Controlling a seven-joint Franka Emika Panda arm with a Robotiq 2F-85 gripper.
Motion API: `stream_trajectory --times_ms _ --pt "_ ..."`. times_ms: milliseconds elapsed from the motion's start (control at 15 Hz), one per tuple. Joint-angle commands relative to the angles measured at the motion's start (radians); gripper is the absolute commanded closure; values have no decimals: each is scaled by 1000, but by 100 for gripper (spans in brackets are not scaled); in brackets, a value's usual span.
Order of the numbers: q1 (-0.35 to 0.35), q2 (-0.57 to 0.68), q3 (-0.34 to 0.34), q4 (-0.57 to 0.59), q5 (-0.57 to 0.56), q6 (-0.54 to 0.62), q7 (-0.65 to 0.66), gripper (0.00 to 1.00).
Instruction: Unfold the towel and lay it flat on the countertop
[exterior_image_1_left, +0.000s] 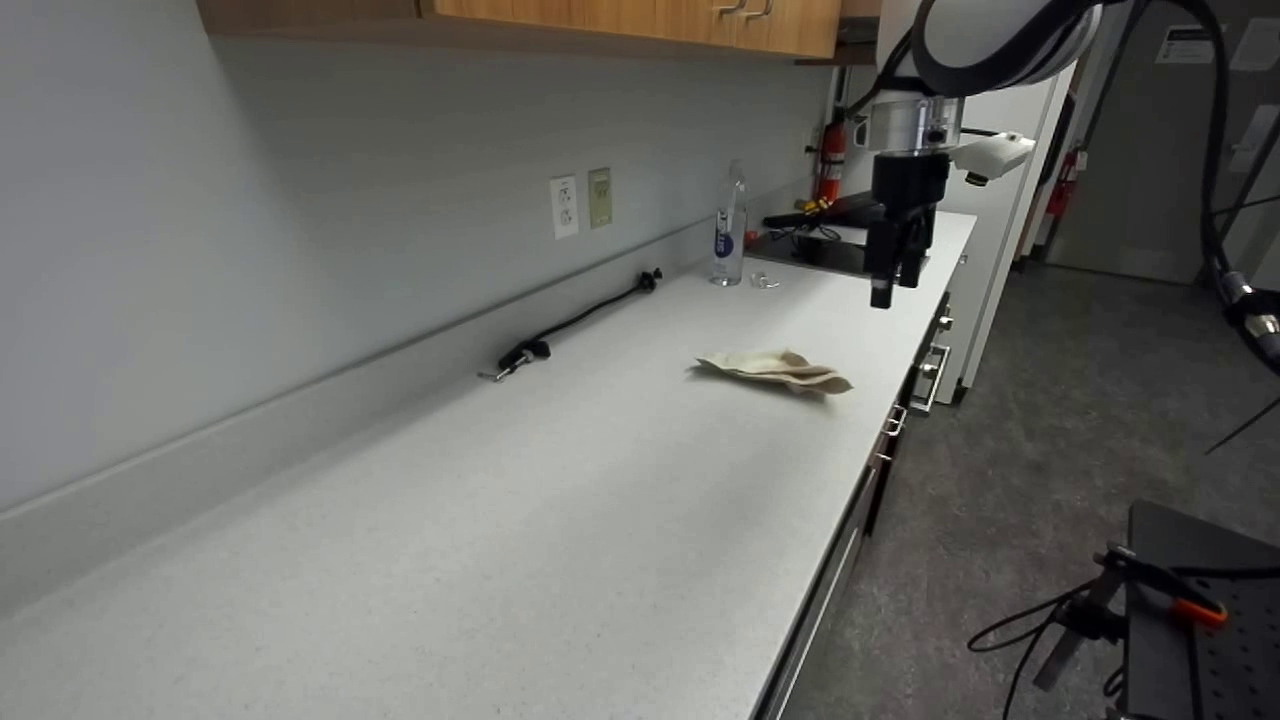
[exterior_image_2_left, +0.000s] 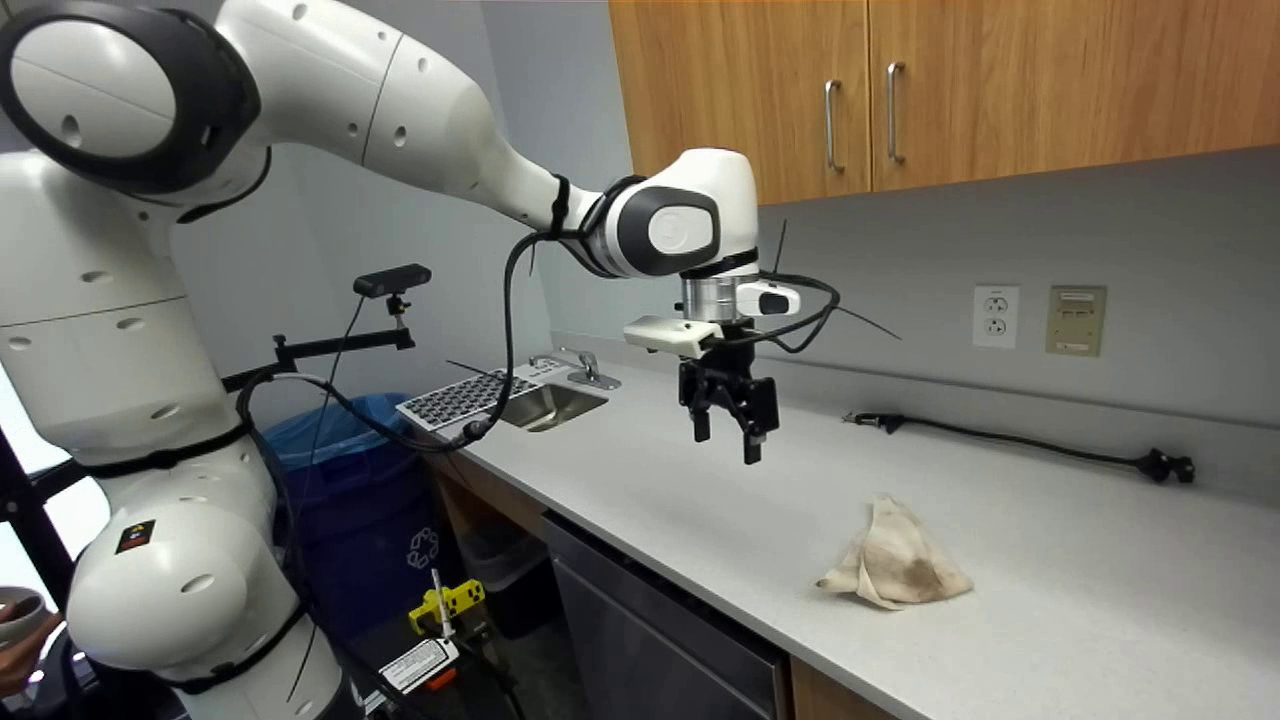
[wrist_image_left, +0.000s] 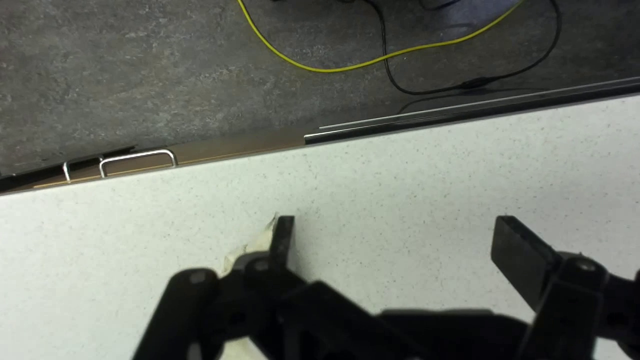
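Note:
The towel (exterior_image_1_left: 768, 368) is a cream-beige cloth lying crumpled and folded on the pale speckled countertop (exterior_image_1_left: 480, 560). In an exterior view the towel (exterior_image_2_left: 893, 562) forms a rough triangle with a raised peak and tan-brown patches. My gripper (exterior_image_1_left: 895, 290) is open and empty, pointing down above the countertop and apart from the towel. It also shows in an exterior view (exterior_image_2_left: 727, 447), up and to the left of the towel. In the wrist view the fingers (wrist_image_left: 395, 222) are wide apart over bare countertop. The towel (wrist_image_left: 256, 246) is mostly hidden behind the left finger there.
A black cable-like stand (exterior_image_2_left: 1030, 440) lies along the backsplash. A clear bottle (exterior_image_1_left: 730, 235) stands near the wall, close to a sheet of dark items (exterior_image_1_left: 815, 250). A sink (exterior_image_2_left: 550, 405) is set into the counter. Wooden cabinets (exterior_image_2_left: 760, 90) hang above. The counter's front edge (wrist_image_left: 240, 156) borders the floor.

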Motion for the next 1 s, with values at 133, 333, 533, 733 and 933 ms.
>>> stream_trajectory --times_ms 133,333,533,733,933 --pt "-39 80 -4 79 53 -3 -58 0" --pt "-49 123 -4 121 57 -4 -60 0" --pt "-49 128 -4 129 57 -6 -60 0" --pt "-53 163 -2 149 64 -5 -77 0" --pt "-53 184 2 134 56 81 -96 0"
